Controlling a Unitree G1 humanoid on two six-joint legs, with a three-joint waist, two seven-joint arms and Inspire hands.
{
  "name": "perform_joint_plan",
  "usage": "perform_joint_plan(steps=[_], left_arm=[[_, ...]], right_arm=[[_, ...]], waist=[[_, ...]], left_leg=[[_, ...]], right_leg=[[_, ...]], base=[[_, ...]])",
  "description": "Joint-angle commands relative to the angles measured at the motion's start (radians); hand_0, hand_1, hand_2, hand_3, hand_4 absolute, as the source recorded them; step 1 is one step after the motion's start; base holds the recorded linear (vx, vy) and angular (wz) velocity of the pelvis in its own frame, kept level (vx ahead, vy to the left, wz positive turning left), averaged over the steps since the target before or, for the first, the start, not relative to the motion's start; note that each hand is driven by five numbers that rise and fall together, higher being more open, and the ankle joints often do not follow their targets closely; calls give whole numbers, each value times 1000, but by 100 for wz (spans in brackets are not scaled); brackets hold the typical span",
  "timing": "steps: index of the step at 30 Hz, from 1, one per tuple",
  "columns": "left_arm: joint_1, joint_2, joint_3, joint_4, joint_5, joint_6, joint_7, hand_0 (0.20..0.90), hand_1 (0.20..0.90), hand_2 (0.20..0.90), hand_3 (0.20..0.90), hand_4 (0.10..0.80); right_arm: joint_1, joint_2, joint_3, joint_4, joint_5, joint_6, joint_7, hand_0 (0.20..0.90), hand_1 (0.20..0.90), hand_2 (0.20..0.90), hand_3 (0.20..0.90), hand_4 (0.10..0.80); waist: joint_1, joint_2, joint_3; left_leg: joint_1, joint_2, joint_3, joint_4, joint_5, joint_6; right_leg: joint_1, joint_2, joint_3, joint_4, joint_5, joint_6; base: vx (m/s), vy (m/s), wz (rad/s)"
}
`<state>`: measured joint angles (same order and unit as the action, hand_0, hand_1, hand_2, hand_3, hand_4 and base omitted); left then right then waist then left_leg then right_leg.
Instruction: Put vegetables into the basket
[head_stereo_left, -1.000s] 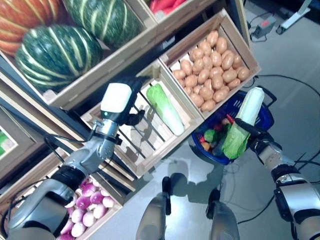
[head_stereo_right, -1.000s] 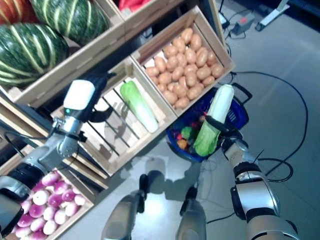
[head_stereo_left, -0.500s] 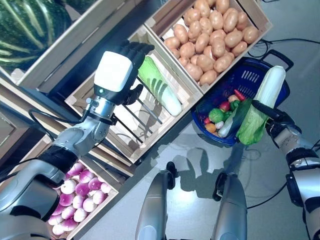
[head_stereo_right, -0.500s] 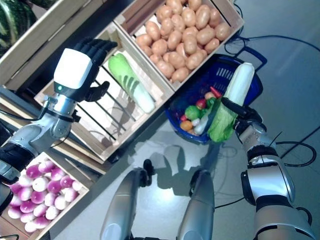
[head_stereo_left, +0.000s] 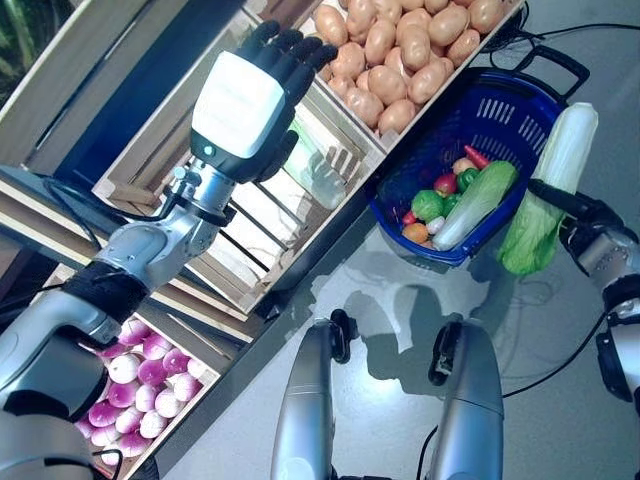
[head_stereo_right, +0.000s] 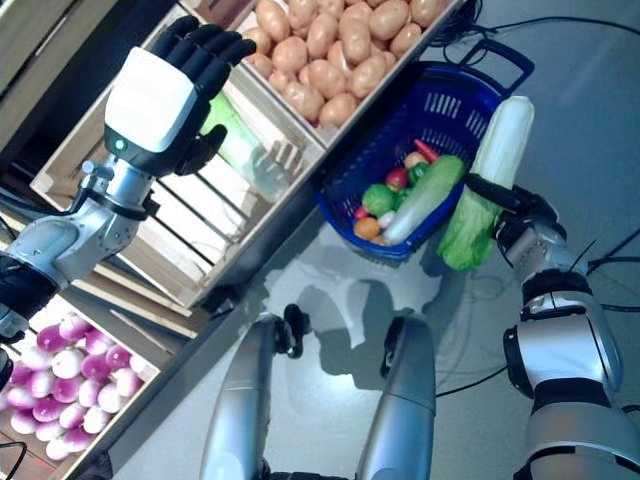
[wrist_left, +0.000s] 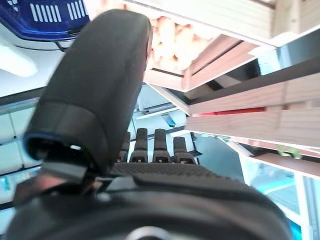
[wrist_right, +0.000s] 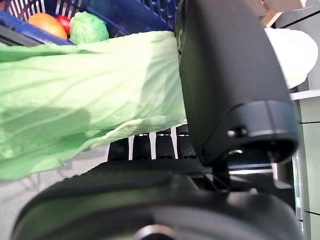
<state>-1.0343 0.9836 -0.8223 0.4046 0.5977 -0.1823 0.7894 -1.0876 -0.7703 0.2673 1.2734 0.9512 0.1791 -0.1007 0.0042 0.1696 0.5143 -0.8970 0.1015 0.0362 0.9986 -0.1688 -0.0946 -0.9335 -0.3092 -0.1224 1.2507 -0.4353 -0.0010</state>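
Note:
My right hand (head_stereo_left: 592, 218) is shut on a long napa cabbage (head_stereo_left: 552, 185) with a white stalk and green leaves, held tilted just right of the blue basket (head_stereo_left: 505, 88) on the floor. In the right wrist view the thumb (wrist_right: 225, 75) lies over the cabbage's leaves (wrist_right: 85, 100). The basket holds another napa cabbage (head_stereo_left: 476, 204), a round green vegetable (head_stereo_left: 428, 205) and small red and orange ones. My left hand (head_stereo_left: 245, 105) is open, fingers straight, above a slatted crate (head_stereo_left: 215, 235) and partly covering a pale green cabbage (head_stereo_right: 235, 140) in it.
The wooden stand's crates run along the left and top. A crate of potatoes (head_stereo_left: 400, 60) stands right behind the basket. A crate of purple-white round vegetables (head_stereo_left: 140, 385) is at the lower left. Grey floor lies right of the basket.
The camera has tilted down and the whole picture has shifted. My right hand's cabbage was over the basket's rim and is now just outside it. My left hand has moved sideways over the slatted crate.

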Motion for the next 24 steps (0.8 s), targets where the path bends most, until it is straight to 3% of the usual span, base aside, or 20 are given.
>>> perform_joint_plan(steps=[1,7,12,19,20,21,22,24], left_arm=[[-127,79,81,-10,11,72,84,900,900,900,900,800],[-195,114,10,26,-24,90,44,900,900,900,900,800],[-181,140,3,33,-41,101,41,900,900,900,900,800],[-140,166,22,55,-36,75,24,900,900,900,900,800],[-135,170,21,57,-39,78,18,900,900,900,900,800],[-132,175,19,61,-47,80,12,900,900,900,900,800],[-130,177,18,62,-53,85,8,900,900,900,900,800],[-126,174,11,68,-67,98,-4,900,900,900,900,800]], right_arm=[[-150,-30,40,1,10,-57,88,300,300,300,300,400],[-205,-29,115,-23,-4,-63,160,300,300,300,300,400],[-227,-23,144,-58,-6,-99,210,300,300,300,300,400],[-230,-22,167,-74,5,-77,233,300,300,300,300,400],[-234,-23,166,-72,17,-67,235,356,356,356,356,438],[-240,-24,164,-66,32,-53,234,742,742,742,742,695],[-245,-25,166,-60,51,-41,240,900,900,900,900,800],[-254,-15,159,-48,188,13,254,900,900,900,900,800]], waist=[[-9,14,-27],[-11,14,-20],[-5,13,-12],[3,12,-5],[4,13,-2],[5,14,3],[6,16,2],[9,21,6]], left_leg=[[37,-11,68,13,-104,51],[12,-5,69,38,-110,54],[16,2,69,37,-108,50],[38,9,77,9,-94,45],[40,10,77,2,-92,45],[48,12,78,-1,-94,42],[45,12,79,-4,-89,42],[43,14,79,-3,-92,41]], right_leg=[[41,29,58,-62,53,-23],[17,35,69,-44,50,-20],[23,41,70,-51,54,-16],[44,46,69,-77,67,-15],[46,47,69,-81,67,-15],[53,48,69,-83,65,-14],[49,47,70,-85,69,-14],[47,46,72,-83,64,-15]], base=[[-70,5,3],[-28,1,0],[1,7,0],[2,5,0],[0,0,0],[0,0,0],[0,0,0],[0,0,0]])
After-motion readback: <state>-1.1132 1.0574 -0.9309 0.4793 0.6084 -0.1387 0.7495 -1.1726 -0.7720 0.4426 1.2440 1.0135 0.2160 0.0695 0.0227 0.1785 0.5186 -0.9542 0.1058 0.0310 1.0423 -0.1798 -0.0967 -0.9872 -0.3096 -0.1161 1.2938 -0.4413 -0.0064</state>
